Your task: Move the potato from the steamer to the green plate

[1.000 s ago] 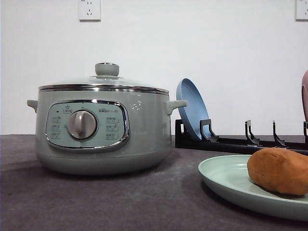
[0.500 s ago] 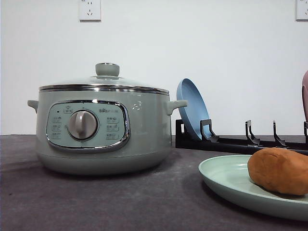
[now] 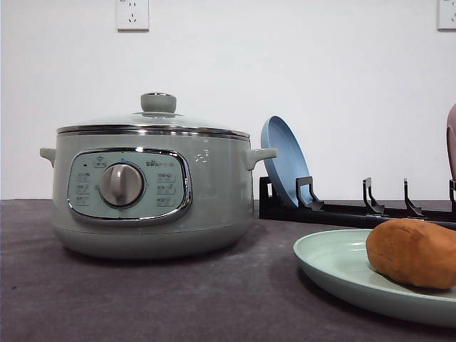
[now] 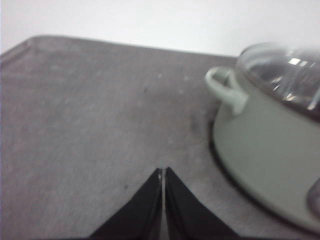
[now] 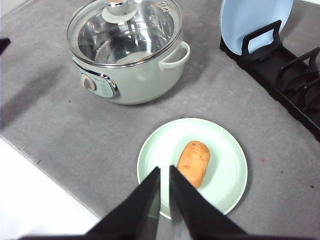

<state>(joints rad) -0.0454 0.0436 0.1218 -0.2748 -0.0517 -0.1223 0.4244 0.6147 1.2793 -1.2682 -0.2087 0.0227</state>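
Note:
The orange-brown potato [image 3: 413,251] [image 5: 193,162] lies on the pale green plate [image 3: 335,263] [image 5: 225,170], toward the table's front right. The sage-green steamer [image 3: 149,192] [image 5: 127,50] [image 4: 265,145] stands to the left with its glass lid on; through the glass I see only bare metal. My right gripper [image 5: 164,169] hangs above the plate's near edge, just beside the potato, slightly open with nothing in it. My left gripper [image 4: 163,170] is shut and empty over bare table, to the side of the steamer's handle [image 4: 225,90].
A blue plate [image 3: 285,160] [image 5: 255,20] stands upright in a black dish rack [image 3: 356,210] [image 5: 290,75] behind the green plate. A dark reddish object [image 3: 452,142] shows at the right edge. The grey table's front edge [image 5: 55,175] runs close to the plate.

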